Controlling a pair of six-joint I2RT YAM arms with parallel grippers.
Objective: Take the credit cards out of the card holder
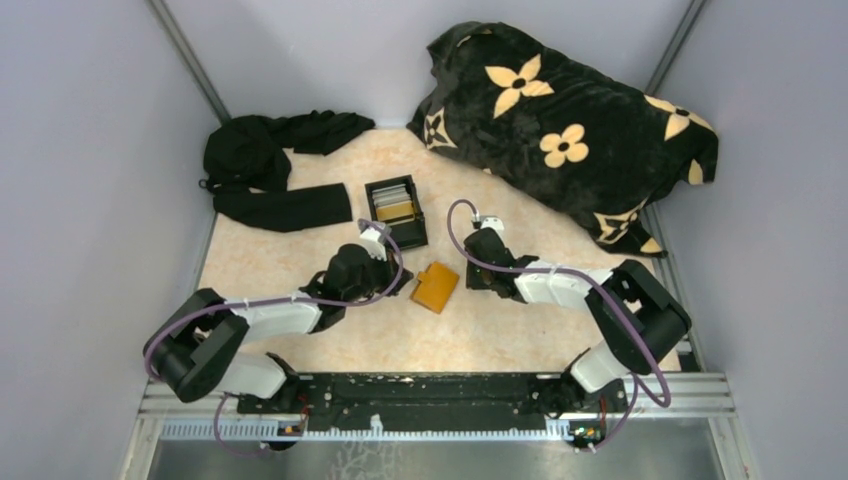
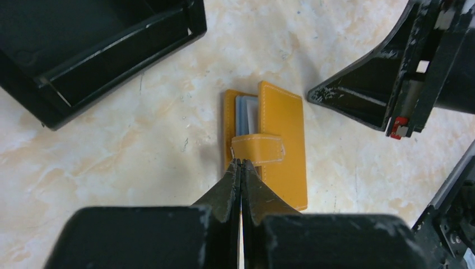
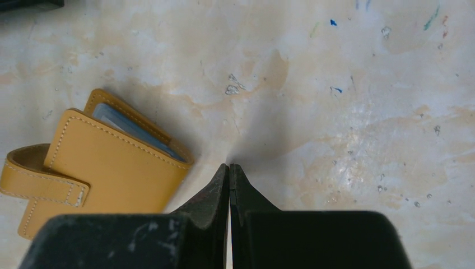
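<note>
Holder is lying flat on the table, mid-front, between the two grippers, w/ its strap wrapping across the front flap. Cards are sitting inside it, only a thin grey-blue edge showing between the flaps; same edge is showing in the R wrist view.

L gripper is coming in low from the holder's near end, fingers pressed together w/ nothing between them. Tips are sitting right at the strap's near edge, towards its left end; can't tell if they're actually touching it. In the top view the L gripper is lying just beside the holder's left side.

R gripper is also pressed together, gripping nothing, tips hanging over bare table just beside the holder's corner, apart from it. In the top view it is sitting just right of the holder. L wrist view is catching it at upper right, near the holder's far corner.

Black box is standing behind the L gripper, near the holder, some flat light items stacked inside; can't tell what. Flowered blanket is piling up far right, black garment far left, both well apart from the holder
</note>
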